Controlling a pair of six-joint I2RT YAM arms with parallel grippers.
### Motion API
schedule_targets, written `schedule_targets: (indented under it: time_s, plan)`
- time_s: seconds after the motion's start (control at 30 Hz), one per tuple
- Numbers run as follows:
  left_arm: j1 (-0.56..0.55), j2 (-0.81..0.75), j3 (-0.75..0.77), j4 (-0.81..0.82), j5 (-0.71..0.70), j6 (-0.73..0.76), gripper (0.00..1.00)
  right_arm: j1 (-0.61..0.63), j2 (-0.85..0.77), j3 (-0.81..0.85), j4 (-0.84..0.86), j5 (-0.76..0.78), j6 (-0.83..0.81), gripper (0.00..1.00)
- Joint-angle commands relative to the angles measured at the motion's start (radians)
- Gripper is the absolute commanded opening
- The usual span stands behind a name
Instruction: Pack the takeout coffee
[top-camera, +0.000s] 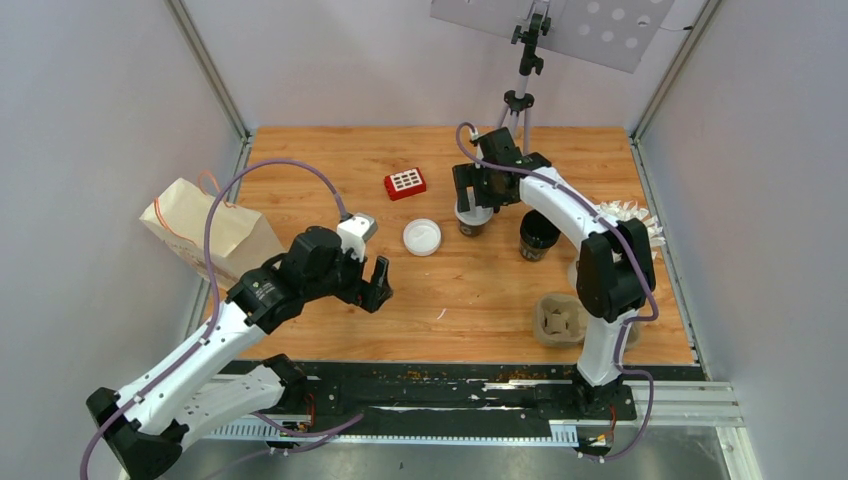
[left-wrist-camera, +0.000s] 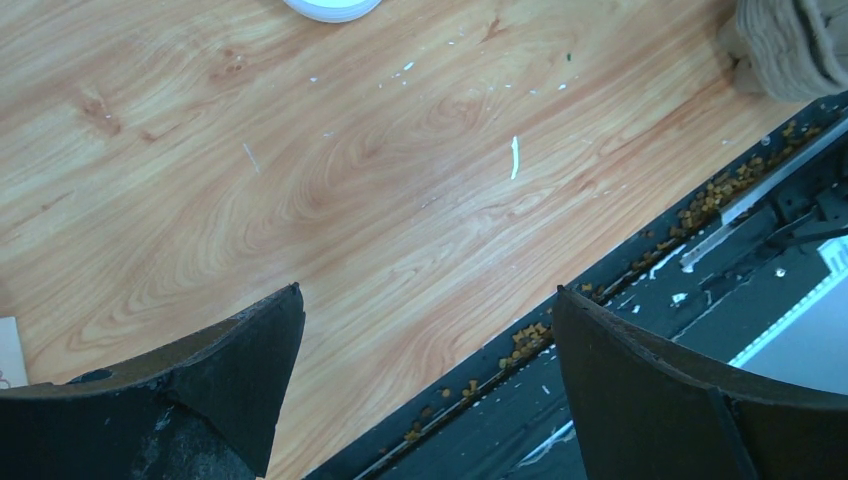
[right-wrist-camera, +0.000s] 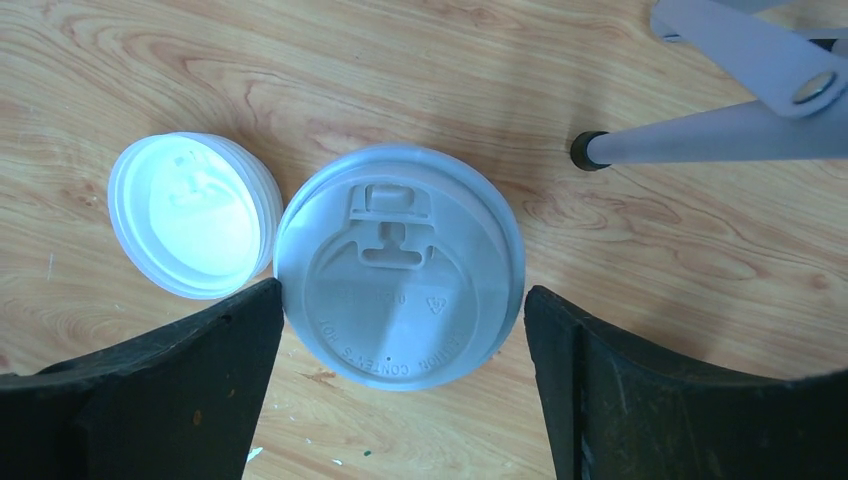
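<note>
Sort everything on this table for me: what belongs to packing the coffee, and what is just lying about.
For the job:
- lidded black cup
- open black cup
- loose white lid
- cardboard cup tray
- paper bag
- probably the cup of straws

Lying about:
- red box
- tripod
- crumbs along the near edge

Faint embossed "CONTENTS", upside down, on the takeout coffee lid (right-wrist-camera: 400, 285)

Wooden table (top-camera: 300, 170). Paper bag (top-camera: 205, 232) at left edge; red box (top-camera: 405, 184), loose white lid (top-camera: 422, 237), lidded black cup (top-camera: 472, 228), second black cup (top-camera: 538, 236) mid-table; cardboard tray (top-camera: 558, 320) near right; straw cup (top-camera: 630, 215) at right edge.
</note>
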Motion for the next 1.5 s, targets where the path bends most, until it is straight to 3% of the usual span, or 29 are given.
schedule_targets:
  time_s: [0.0,0.13,0.33,0.77,0.87,1.03,1.27,1.47]
  plan:
    - [0.005,-0.009,-0.005,0.081,-0.002,0.11,1.0,-0.006,-0.017,0.074,-0.053,0.017,-0.007,0.93]
    - [0.005,-0.005,-0.024,0.08,0.0,0.161,1.0,-0.004,-0.066,0.094,-0.093,0.026,0.0,1.0]
    - [0.004,-0.027,-0.088,0.107,-0.04,0.207,1.0,-0.005,-0.138,0.088,-0.131,0.033,0.011,0.99]
    - [0.005,-0.089,-0.142,0.147,-0.052,0.22,1.0,-0.004,-0.173,0.03,-0.136,-0.02,-0.01,0.71]
    - [0.005,-0.104,-0.144,0.148,-0.05,0.225,1.0,0.007,-0.217,-0.018,-0.15,-0.036,0.006,0.7]
    - [0.005,-0.129,-0.155,0.153,-0.051,0.23,1.0,0.006,-0.297,-0.051,-0.157,0.027,-0.03,0.65]
    - [0.004,-0.131,-0.153,0.153,-0.042,0.229,1.0,-0.03,-0.287,-0.057,-0.243,0.283,-0.092,0.55]
    - [0.003,-0.148,-0.158,0.155,-0.045,0.228,1.0,-0.089,-0.258,-0.054,-0.236,0.188,-0.101,0.41]
